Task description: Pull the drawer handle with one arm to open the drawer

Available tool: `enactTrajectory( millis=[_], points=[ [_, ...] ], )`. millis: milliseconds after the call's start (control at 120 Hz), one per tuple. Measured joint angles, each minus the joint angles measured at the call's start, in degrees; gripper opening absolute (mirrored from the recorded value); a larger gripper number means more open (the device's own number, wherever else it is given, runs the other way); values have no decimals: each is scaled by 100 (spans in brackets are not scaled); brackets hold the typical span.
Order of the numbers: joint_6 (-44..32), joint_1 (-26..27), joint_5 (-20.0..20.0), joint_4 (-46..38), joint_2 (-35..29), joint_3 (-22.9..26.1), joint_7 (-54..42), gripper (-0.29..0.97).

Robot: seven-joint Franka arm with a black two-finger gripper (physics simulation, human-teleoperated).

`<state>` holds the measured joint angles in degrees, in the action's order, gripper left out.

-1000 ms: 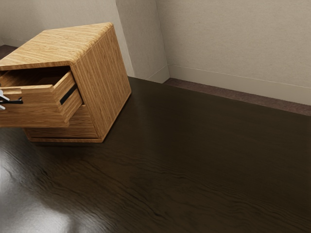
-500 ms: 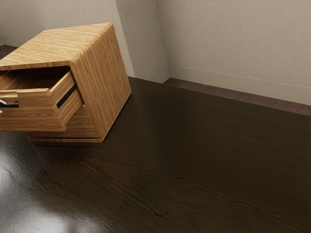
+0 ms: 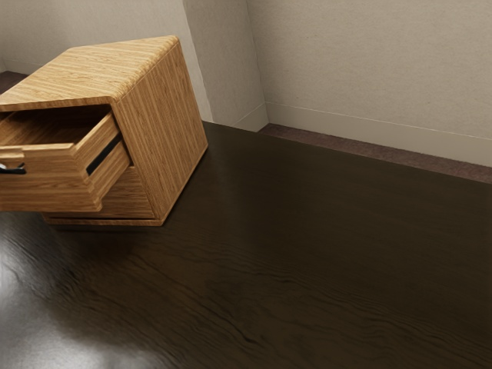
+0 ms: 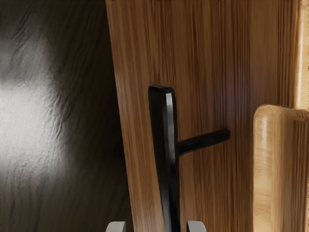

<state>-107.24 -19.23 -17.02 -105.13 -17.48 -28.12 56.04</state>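
Exterior camera raised and set back, looking down across the dark table (image 3: 307,269) toward the wooden cabinet (image 3: 154,115) at the exterior view's left; wrist camera very near, facing the drawer front (image 4: 217,72) and black handle (image 4: 166,159); both views share these and the table

Black straight bar handle (image 4: 164,145), held off a brown wood-grain drawer front (image 4: 217,63) by a short black post (image 4: 203,141); dark glossy tabletop (image 4: 53,121) seen beside the front.

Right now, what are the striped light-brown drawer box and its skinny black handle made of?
The light-brown drawer cabinet looks like wood, maybe bamboo or veneer: fine parallel grain stripes. The slim black bar handle looks like painted metal or plastic: smooth, pale glint along its edge.
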Motion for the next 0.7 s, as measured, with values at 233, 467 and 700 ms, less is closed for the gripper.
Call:
enactTrajectory(
  millis=[233,467,700],
  points=[
    [26,-3,27,-82,-90,-1,0,7],
    [36,-16,77,-173,-214,-3,0,7],
    [50,-19,101,-220,-274,-10,-1,7]
  ],
)
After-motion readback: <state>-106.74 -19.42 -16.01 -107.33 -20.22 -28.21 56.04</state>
